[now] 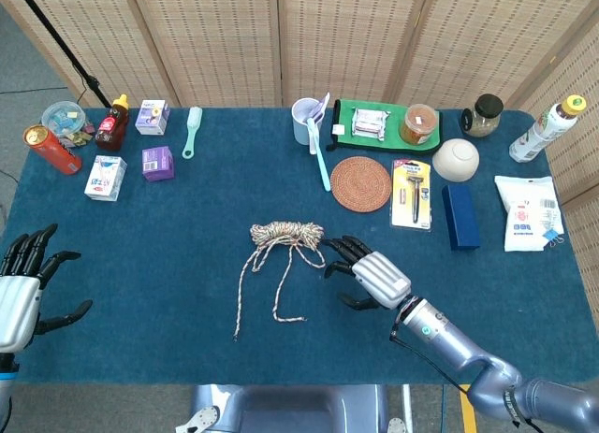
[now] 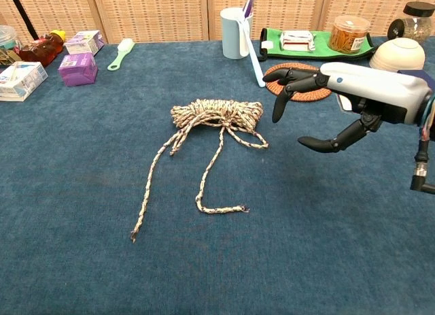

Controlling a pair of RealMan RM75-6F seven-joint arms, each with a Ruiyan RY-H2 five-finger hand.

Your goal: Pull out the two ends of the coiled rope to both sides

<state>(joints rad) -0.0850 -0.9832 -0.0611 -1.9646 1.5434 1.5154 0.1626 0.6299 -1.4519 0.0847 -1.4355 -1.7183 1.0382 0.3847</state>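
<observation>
- The blue table carries everything, and a woven folding screen stands behind it.
- The right hand hangs just beside the right side of the coiled rope, not touching it; its fingers are apart and hold nothing. In the chest view the thumb points toward the rope from lower down.
- The left hand is at the near left edge of the table, well apart from the rope, with its fingers spread and nothing in them.
- The coiled rope lies near the middle of the table. Two loose ends come out of the bundle toward the near edge: the longer end goes to the left, the shorter end bends to the right at its tip.
- A green tray at the far edge holds a small packet and a jar.
- A round woven coaster lies in front of the tray.
- A pale blue cup with a toothbrush stands left of the tray.
- A purple box sits at the far left.
</observation>
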